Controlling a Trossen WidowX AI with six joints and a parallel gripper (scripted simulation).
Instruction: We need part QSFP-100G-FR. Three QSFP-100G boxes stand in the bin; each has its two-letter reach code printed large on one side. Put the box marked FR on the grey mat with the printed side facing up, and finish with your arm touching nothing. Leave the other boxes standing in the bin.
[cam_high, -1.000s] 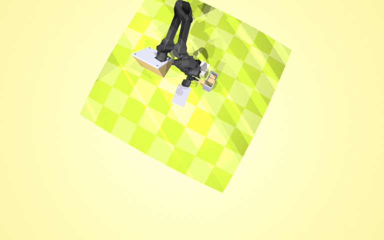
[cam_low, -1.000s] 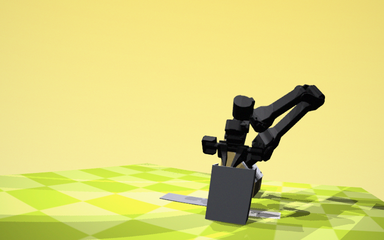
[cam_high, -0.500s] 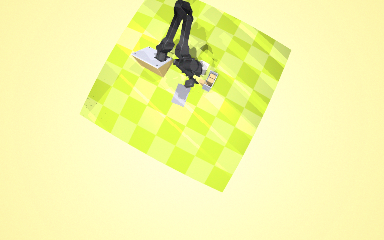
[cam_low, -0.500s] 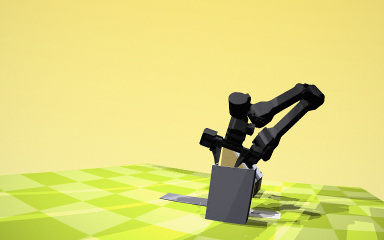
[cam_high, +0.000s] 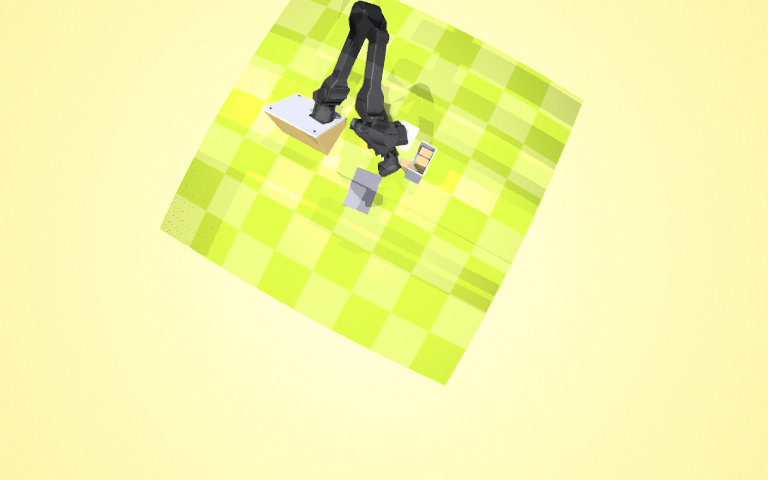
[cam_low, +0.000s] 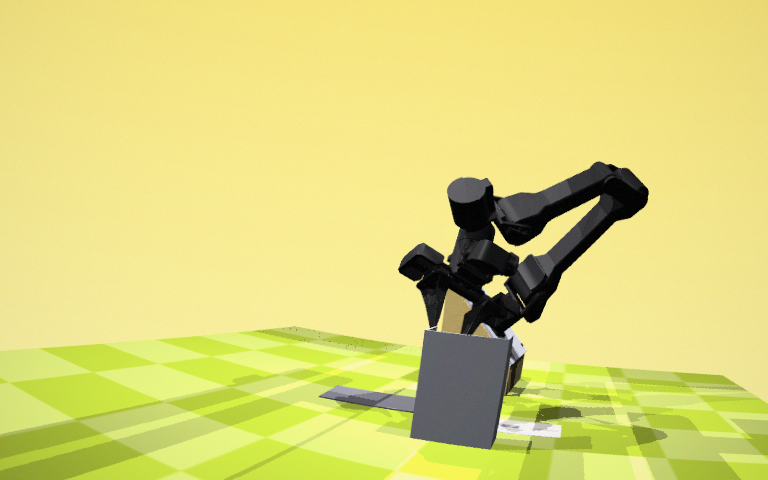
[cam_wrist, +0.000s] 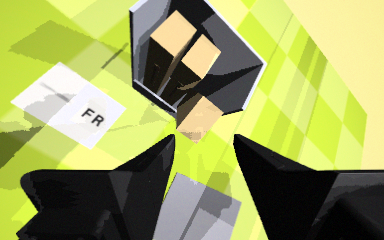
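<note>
Wrist view: two tan boxes (cam_high: 423, 158) (cam_wrist: 187, 45) upright inside the grey bin (cam_high: 412, 176) (cam_low: 459, 390) (cam_wrist: 235, 90).

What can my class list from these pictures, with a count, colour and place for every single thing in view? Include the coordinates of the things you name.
Bin (cam_high: 414, 176) (cam_low: 458, 390) (cam_wrist: 240, 55): one, grey, on the checked surface
Upright boxes (cam_high: 425, 151) (cam_wrist: 173, 32): two, tan, inside the bin
Tilted box (cam_high: 405, 165) (cam_low: 454, 311) (cam_wrist: 200, 117): one, tan, leaning out over the bin's rim
Mat (cam_high: 356, 183) (cam_low: 368, 397) (cam_wrist: 175, 215): one, grey, on the checked surface
Card (cam_high: 411, 137) (cam_low: 535, 426) (cam_wrist: 68, 107): one, white, printed FR, flat near the bin
Checked surface (cam_high: 339, 260) (cam_low: 113, 390) (cam_wrist: 340, 100): one, green and yellow, under everything
Backdrop (cam_high: 113, 339) (cam_low: 226, 141) (cam_wrist: 360, 30): one, yellow, beyond it
Pedestal (cam_high: 288, 110) (cam_low: 516, 348): one, white-topped with tan sides, under the arm's base
Arm (cam_high: 373, 73) (cam_low: 577, 243): one, black, reaching from the pedestal
End effector (cam_low: 450, 330) (cam_wrist: 204, 139): one, black, fingers apart near the tilted box
</note>
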